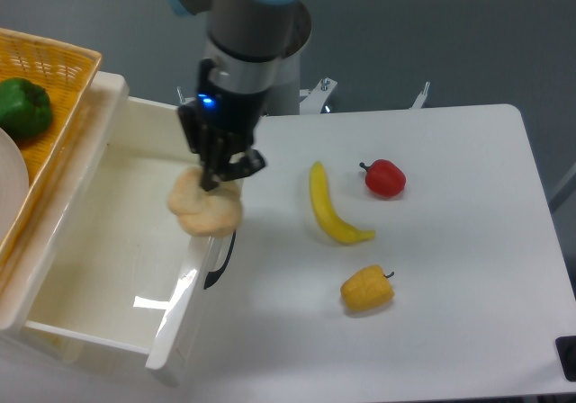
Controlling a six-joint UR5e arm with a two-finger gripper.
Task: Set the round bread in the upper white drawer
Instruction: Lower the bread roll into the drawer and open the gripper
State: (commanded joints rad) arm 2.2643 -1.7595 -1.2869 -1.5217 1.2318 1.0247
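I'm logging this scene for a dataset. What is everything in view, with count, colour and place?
round bread: one, pale tan, held above the drawer's front wall
upper white drawer: one, white with black handle, open, left of table
wicker basket: one, yellow, far left
green pepper: one, green, in the basket
banana: one, yellow, table centre
red pepper: one, red, right of banana
yellow pepper: one, yellow, in front of banana
table: one, white
claw: one, black, shut on the bread
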